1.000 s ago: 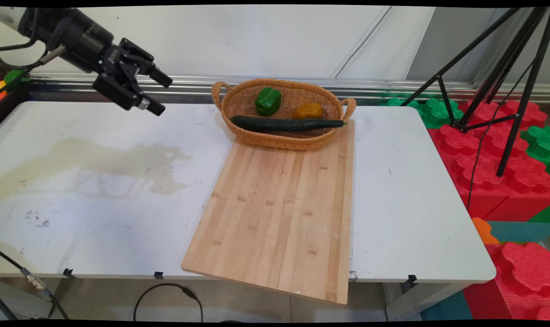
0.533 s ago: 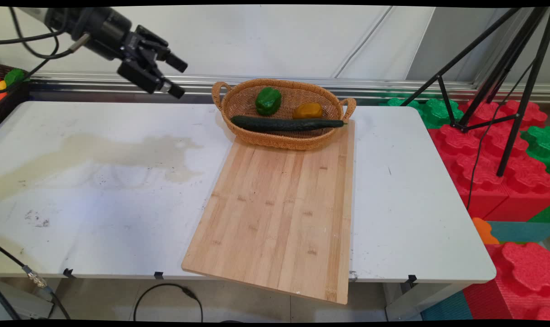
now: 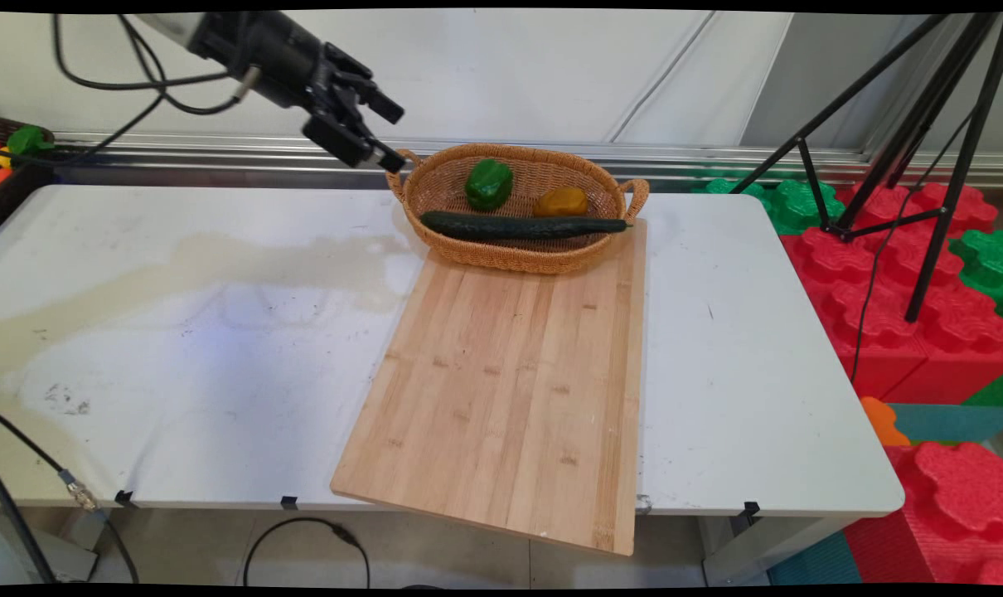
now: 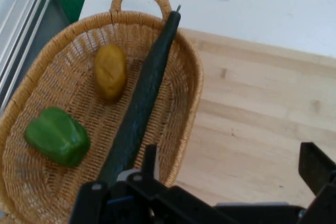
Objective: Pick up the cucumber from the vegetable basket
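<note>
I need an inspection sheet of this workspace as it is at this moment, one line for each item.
Surface: white table, stained on its left half; wooden cutting board overhangs the near edge.
Job's things: wicker basket at the board's far end holds a cucumber, a green pepper and a potato.
Clutter: nothing seen.
Grippers: gripper open, empty, in the air by the basket's left handle.
Cables: black cables hang from the arm; another cable lies under the table.
Surroundings: black tripod and red and green foam blocks on the right.
</note>
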`<act>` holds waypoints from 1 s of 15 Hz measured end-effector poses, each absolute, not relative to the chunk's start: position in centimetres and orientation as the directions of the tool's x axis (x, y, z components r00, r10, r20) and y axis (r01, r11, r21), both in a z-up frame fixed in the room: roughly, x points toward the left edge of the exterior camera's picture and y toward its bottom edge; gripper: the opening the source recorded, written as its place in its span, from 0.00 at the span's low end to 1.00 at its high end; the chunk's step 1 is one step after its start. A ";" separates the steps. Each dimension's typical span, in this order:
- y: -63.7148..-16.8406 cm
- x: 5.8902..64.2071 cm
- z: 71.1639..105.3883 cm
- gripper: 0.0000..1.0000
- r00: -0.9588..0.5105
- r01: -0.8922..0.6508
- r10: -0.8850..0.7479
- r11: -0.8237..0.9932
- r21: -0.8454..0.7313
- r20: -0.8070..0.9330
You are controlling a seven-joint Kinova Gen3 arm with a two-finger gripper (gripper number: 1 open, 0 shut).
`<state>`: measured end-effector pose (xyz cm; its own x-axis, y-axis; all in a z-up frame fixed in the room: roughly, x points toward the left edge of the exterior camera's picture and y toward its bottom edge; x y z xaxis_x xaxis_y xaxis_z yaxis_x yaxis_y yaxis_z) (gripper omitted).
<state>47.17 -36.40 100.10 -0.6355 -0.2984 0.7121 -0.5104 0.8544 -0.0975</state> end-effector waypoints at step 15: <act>-46.5 40.5 90.8 1.00 -0.772 -0.452 -0.283 0.874 -0.177 0.569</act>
<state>40.51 -46.46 90.78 -0.7720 -0.2834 0.5689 -0.4517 0.8743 -0.1774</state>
